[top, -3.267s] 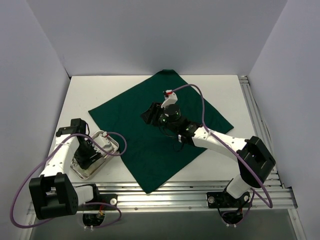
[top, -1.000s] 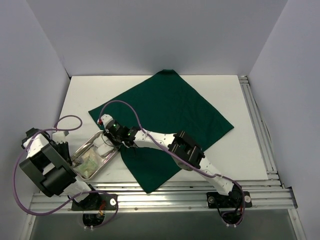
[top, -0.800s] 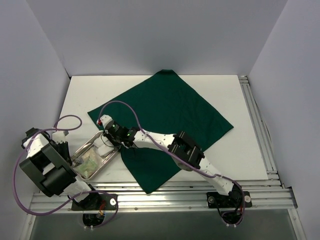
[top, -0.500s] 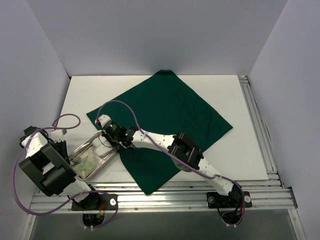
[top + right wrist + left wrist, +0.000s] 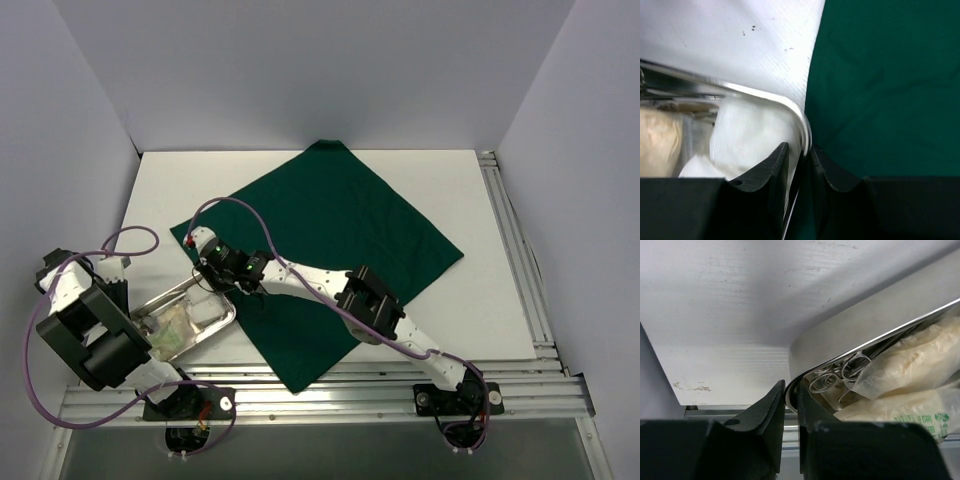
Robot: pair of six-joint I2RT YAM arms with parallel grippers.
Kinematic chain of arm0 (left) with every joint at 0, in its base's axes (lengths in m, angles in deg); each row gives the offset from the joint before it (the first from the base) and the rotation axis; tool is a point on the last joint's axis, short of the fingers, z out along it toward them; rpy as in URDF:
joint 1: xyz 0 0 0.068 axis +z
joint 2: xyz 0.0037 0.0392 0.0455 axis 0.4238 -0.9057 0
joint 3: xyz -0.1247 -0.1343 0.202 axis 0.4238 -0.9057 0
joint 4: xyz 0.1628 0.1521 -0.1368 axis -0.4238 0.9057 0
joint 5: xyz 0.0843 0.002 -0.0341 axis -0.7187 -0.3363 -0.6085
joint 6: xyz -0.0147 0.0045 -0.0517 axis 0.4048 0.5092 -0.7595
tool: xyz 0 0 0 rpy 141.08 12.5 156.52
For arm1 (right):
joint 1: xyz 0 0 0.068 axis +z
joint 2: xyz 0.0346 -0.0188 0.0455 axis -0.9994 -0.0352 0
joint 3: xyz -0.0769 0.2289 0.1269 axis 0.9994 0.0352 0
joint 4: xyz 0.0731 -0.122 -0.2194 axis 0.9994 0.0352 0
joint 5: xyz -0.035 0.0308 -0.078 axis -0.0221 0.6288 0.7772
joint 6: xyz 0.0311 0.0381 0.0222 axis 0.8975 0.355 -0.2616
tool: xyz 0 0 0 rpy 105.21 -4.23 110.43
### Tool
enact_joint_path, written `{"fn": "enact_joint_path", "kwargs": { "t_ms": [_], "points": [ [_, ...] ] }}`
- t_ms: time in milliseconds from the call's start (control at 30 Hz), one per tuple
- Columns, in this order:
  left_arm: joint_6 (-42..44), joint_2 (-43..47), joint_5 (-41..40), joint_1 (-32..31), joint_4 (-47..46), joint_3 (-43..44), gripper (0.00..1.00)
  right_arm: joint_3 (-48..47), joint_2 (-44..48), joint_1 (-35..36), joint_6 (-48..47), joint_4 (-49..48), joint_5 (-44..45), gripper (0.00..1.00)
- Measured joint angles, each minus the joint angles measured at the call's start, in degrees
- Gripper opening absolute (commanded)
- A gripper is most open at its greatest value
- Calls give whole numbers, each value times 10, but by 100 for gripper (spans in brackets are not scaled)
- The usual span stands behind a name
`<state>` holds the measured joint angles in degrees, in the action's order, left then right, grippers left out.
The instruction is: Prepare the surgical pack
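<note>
The steel tray (image 5: 218, 312) is located at 8 o'clock from the centre of the green drape (image 5: 350, 215), just beside its edge. The rim is clamped narrowly by the left gripper (image 5: 791, 390) at the tray's 9 o'clock corner. It is likewise clamped by the right gripper (image 5: 801, 150) at the 1 o'clock corner.

Soft even light, blurred near foregrounds

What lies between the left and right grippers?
The steel tray, with packets and gauze inside, spans between them in the top external view.
</note>
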<state>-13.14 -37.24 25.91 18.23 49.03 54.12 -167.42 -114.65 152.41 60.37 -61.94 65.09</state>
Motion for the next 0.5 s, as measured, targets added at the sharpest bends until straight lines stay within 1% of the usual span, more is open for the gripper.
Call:
{"fn": "enact_joint_path", "kwargs": {
  "t_ms": [33,100,267,500],
  "points": [
    [3,-1,-2,0,0,0,2,-2,-2,1,1,-4,-2,24],
    [9,-3,-6,1,1,0,2,-4,-5,3,3,-9,-6,25],
    [18,-9,-17,7,1,0,2,-4,-8,7,6,-9,-12,17],
    [22,-10,-20,18,0,0,2,-4,-8,13,8,-10,-12,18]
  ]
}}
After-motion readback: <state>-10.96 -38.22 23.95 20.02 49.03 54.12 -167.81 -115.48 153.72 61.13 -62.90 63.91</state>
